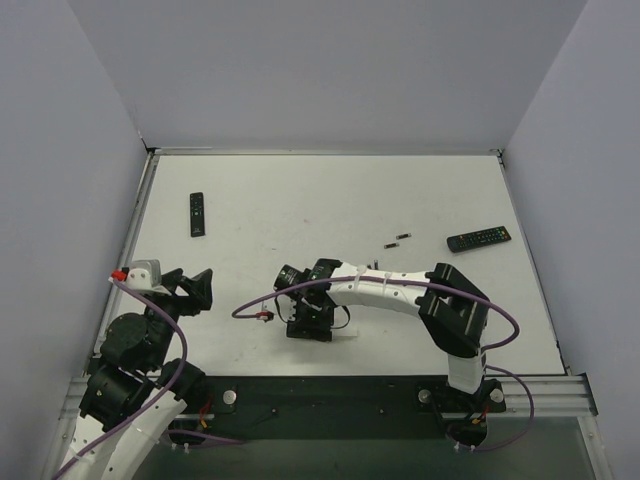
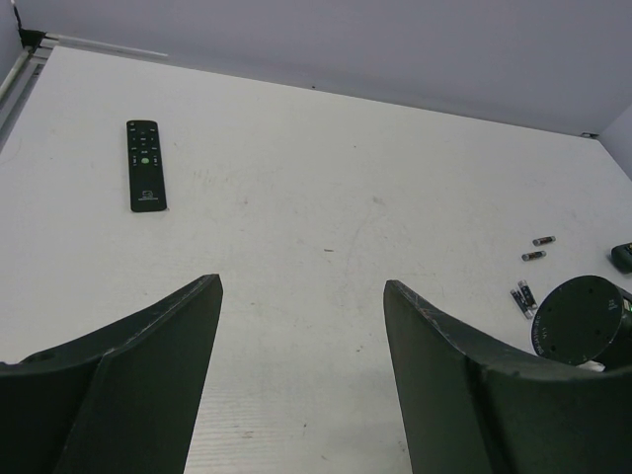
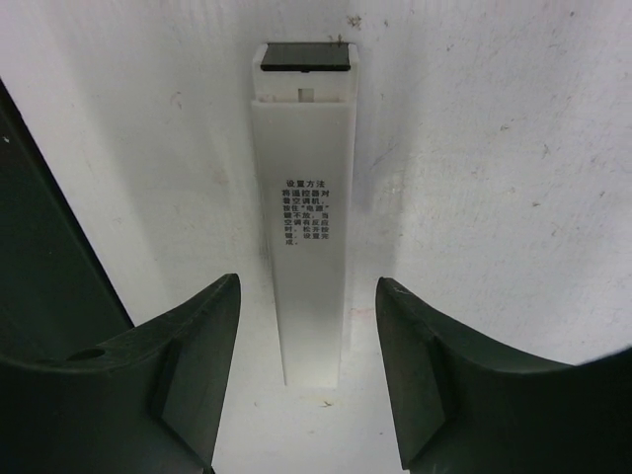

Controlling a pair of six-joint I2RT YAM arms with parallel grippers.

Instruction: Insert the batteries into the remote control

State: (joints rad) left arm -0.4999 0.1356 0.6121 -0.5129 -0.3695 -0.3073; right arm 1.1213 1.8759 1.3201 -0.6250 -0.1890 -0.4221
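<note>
Several tiny dark cylindrical batteries (image 1: 403, 238) lay at two o'clock from the right gripper (image 3: 307, 296), whose parted jaws straddled a long white plastic remote (image 3: 301, 197). The left gripper (image 2: 301, 326) gaped, empty.

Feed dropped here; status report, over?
Left gripper open, empty. Right gripper open, straddling white remote. Batteries loose on table. Nothing blocking remote.

The white remote control (image 3: 301, 197) lies flat on the table (image 1: 300, 190), back side up, close to the middle of the near edge. It is long and narrow, with small printed text in the middle and a dark window at its far end. The batteries (image 1: 403, 238) are tiny dark cylinders with lighter ends. Two lie slightly apart in the table's right half, and two others lie side by side, a bit nearer to the near edge.
</note>
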